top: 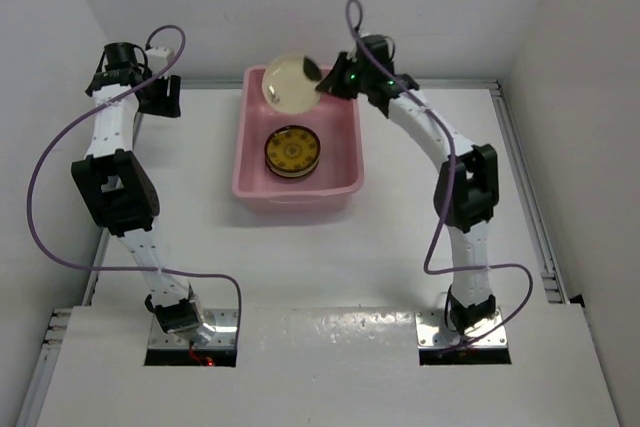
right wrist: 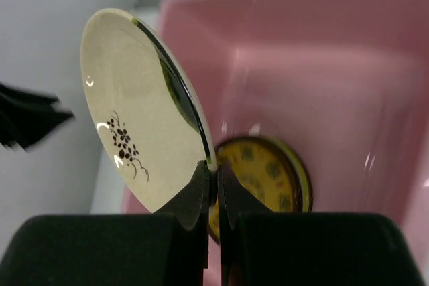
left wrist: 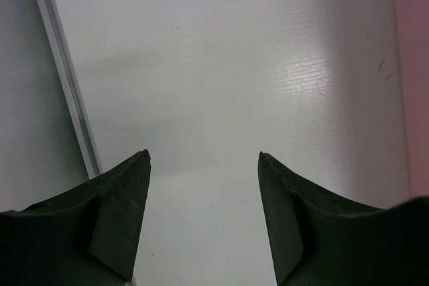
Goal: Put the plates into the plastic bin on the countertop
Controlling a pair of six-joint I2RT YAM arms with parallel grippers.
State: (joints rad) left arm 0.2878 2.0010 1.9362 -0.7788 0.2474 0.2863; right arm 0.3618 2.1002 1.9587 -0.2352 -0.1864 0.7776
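Observation:
My right gripper (top: 325, 85) (right wrist: 214, 165) is shut on the rim of a cream plate (top: 290, 80) (right wrist: 137, 118) with a small dark flower sprig, holding it tilted on edge above the far end of the pink plastic bin (top: 250, 162) (right wrist: 322, 51). A mustard-yellow patterned plate (top: 292, 149) (right wrist: 268, 172) lies flat on the bin floor below it. My left gripper (top: 160, 95) (left wrist: 204, 159) hangs open over bare white countertop (left wrist: 221, 85) at the far left, nothing between its fingers.
White walls enclose the countertop (top: 300, 257) on three sides. A metal edge strip (left wrist: 64, 72) runs just left of my left gripper, and another (top: 525, 197) along the right side. The bin's pink wall (left wrist: 409, 65) shows at the right edge of the left wrist view.

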